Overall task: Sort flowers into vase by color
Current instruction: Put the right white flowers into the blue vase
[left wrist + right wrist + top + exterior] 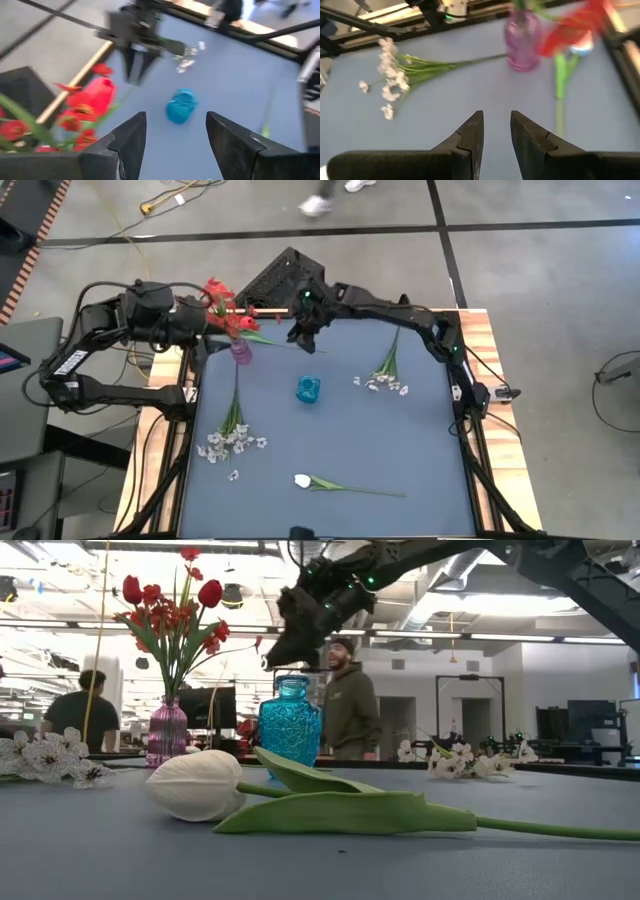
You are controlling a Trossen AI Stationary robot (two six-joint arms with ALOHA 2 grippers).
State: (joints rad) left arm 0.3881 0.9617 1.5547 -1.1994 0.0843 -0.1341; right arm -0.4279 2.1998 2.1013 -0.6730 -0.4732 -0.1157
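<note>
A pink vase [241, 351] at the far left holds red flowers [222, 305]. My left gripper [175, 145] hovers open just left of it, with nothing between the fingers. A white tulip [572, 27] lies beside that vase, its green stem [292, 342] flat on the mat. My right gripper [300, 337] hangs above the stem's end, fingers a little apart and empty. A blue vase [308, 390] stands mid-table. White blossom sprays lie at the left [232, 442] and right [385, 376]. Another white tulip [303, 480] lies near the front edge.
A black object [275, 277] sits beyond the table's far edge. Wooden strips [482, 330] border the blue mat. In the low view a person [350, 705] stands behind the table and another [75, 710] sits at the left. Bare mat lies between the blue vase and the front white tulip.
</note>
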